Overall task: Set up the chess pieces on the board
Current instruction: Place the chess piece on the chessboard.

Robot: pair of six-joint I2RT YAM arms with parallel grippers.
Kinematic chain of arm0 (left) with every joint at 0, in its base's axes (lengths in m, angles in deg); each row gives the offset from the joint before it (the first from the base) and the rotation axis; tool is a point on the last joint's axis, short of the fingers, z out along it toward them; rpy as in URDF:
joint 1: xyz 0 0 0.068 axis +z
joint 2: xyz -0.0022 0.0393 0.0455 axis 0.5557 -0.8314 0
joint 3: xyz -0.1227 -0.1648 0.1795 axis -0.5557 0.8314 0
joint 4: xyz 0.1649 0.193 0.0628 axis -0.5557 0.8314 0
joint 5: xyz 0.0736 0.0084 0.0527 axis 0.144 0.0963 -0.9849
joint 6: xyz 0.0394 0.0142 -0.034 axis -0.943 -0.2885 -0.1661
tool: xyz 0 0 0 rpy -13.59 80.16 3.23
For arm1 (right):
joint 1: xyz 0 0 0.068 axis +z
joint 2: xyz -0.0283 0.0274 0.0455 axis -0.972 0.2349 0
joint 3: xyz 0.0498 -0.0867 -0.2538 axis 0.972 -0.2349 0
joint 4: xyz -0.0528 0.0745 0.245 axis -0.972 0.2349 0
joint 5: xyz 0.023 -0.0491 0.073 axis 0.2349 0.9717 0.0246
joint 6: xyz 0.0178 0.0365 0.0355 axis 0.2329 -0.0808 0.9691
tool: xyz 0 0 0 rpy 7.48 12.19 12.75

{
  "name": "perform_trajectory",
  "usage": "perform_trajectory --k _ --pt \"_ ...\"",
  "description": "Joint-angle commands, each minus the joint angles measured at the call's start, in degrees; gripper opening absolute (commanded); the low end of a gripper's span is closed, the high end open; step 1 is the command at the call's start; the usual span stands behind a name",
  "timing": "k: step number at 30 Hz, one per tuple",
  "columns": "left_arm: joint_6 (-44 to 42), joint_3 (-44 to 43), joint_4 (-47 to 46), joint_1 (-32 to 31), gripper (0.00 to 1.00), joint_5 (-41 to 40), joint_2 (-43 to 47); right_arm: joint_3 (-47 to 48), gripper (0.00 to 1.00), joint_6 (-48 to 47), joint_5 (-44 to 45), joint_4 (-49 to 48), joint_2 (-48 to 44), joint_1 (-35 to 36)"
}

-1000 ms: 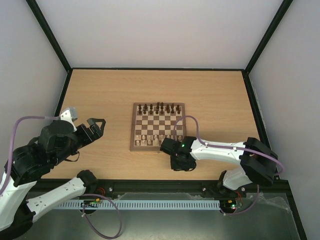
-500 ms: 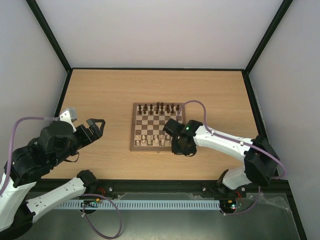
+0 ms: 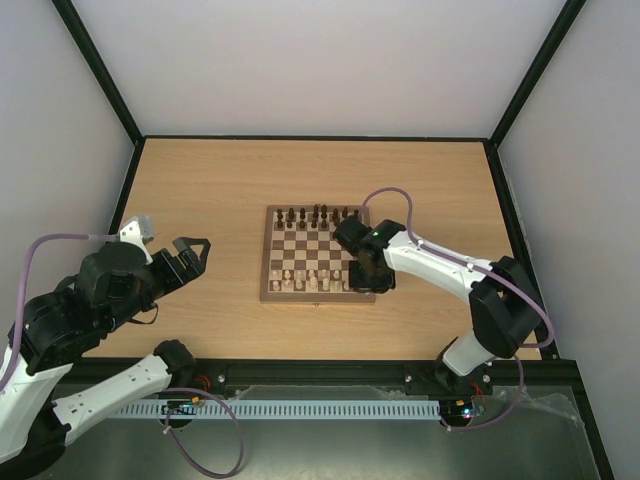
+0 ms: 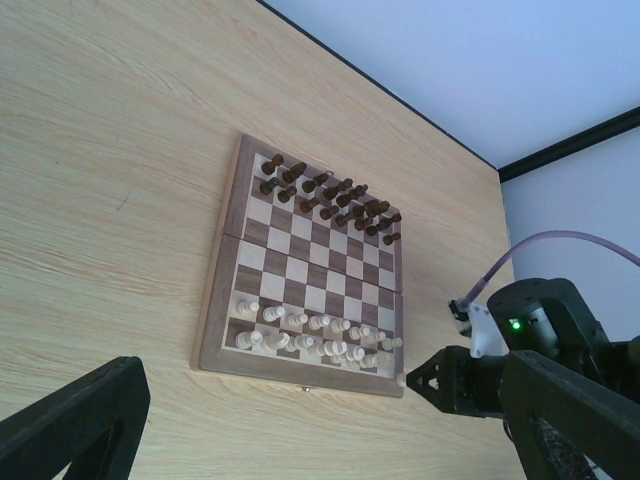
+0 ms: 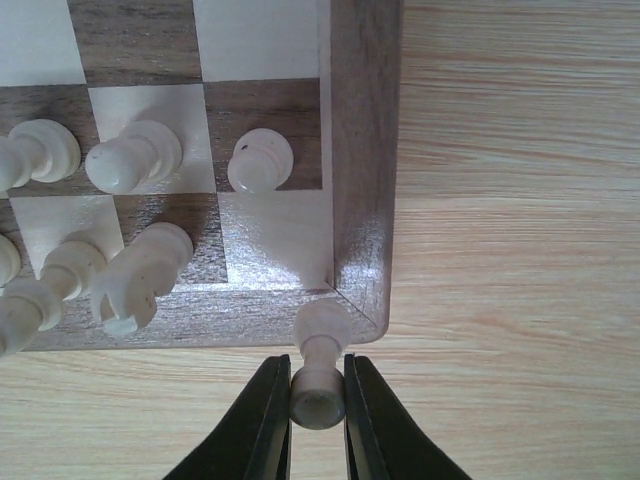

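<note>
Where board [image 5: 361, 150] corner ends, right gripper [image 5: 318, 392] pinches cream piece [image 5: 324, 326].

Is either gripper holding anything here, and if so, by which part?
The right gripper pinches a cream chess piece by one end, its other end reaching over the corner of the board. The left gripper is open and empty.
</note>
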Motion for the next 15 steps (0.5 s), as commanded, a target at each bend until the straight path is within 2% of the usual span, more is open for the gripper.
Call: perform_trajectory --k 1,15 --pt "-0.1 -0.4 -0.3 -0.3 0.99 -0.1 0.2 1.9 0.13 -2.8 -0.5 0.8 2.5 -0.6" --pt "0.0 -0.5 0.0 -0.3 0.99 -0.4 0.1 3.4 0.13 -4.6 -1.2 -2.0 5.7 -1.7"
